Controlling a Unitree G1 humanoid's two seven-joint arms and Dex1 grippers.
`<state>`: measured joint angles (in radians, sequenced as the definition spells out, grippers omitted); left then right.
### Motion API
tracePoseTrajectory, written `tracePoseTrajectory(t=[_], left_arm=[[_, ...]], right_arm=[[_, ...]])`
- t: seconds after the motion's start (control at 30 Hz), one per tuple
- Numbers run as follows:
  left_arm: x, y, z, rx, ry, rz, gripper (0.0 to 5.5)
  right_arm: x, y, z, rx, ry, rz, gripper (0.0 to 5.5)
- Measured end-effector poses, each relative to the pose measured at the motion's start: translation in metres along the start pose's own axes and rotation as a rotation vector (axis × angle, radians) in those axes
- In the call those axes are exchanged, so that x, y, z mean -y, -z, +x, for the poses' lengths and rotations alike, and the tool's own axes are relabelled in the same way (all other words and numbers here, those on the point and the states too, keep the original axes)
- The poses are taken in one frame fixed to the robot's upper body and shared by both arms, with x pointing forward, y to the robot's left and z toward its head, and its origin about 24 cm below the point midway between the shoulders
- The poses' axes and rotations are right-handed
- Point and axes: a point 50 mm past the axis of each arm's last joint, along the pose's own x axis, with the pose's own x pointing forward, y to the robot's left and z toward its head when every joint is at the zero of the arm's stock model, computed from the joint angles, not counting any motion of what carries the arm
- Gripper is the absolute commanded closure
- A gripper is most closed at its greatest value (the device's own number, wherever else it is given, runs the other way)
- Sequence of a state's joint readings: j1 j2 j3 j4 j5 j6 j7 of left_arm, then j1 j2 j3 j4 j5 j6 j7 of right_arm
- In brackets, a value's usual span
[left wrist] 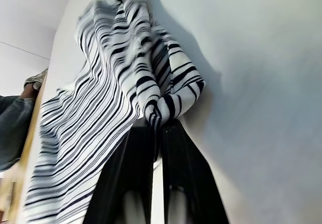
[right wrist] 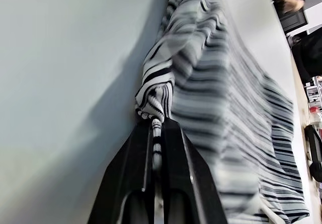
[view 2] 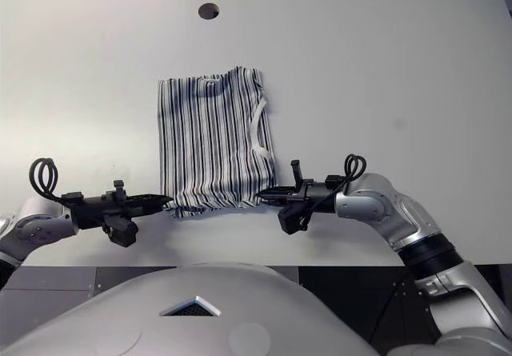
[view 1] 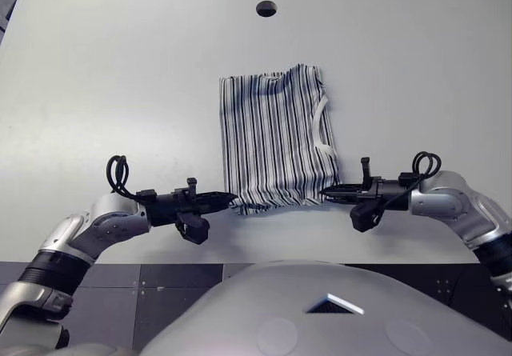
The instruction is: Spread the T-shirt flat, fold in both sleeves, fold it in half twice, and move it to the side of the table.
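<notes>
Where the T-shirt (view 1: 276, 136) lies: folded into a striped oblong on the white table (view 1: 120, 76), near the robot's edge.
Left gripper (view 1: 230, 199): jaws pinched on the shirt's near left corner.
Right gripper (view 1: 324, 192): jaws pinched on its near right corner.
Round hole (view 1: 266, 8): well beyond the shirt.

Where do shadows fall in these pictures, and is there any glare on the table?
Left wrist view: the shirt casts a soft grey shadow on the table beside the corner pinched in the left claw. Right wrist view: a similar shadow beside the corner in the right claw. Left eye view: even light on the table, no glare.
</notes>
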<state>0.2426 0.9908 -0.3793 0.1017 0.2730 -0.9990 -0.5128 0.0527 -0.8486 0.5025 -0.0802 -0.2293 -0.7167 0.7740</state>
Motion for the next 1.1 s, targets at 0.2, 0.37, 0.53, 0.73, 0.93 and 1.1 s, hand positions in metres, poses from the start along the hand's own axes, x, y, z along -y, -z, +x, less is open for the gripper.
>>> tracePoseTrajectory(t=[0.2,0.37,0.53,0.73,0.93,1.1], left_arm=[[-0.003,-0.013,-0.006,0.058,-0.114,-0.125,5.40],[-0.026,0.006,-0.008,0.000,-0.342,-0.239,5.40],[-0.051,0.029,0.006,-0.023,-0.512,-0.357,5.40],[-0.075,0.057,0.020,-0.071,-0.621,-0.469,5.40],[-0.096,0.087,0.036,-0.208,-0.706,-0.517,5.06],[-0.094,0.106,0.040,-0.306,-0.739,-0.556,4.36]], right_arm=[[-0.009,-0.016,-0.012,0.062,-0.050,0.127,5.37],[0.023,-0.011,-0.010,0.065,0.127,0.149,5.37],[0.085,0.022,0.000,0.030,0.445,0.202,5.37],[0.122,0.059,0.017,-0.072,0.669,0.287,5.37],[0.124,0.089,0.035,-0.202,0.723,0.348,5.40],[0.122,0.103,0.046,-0.288,0.732,0.351,4.50]])
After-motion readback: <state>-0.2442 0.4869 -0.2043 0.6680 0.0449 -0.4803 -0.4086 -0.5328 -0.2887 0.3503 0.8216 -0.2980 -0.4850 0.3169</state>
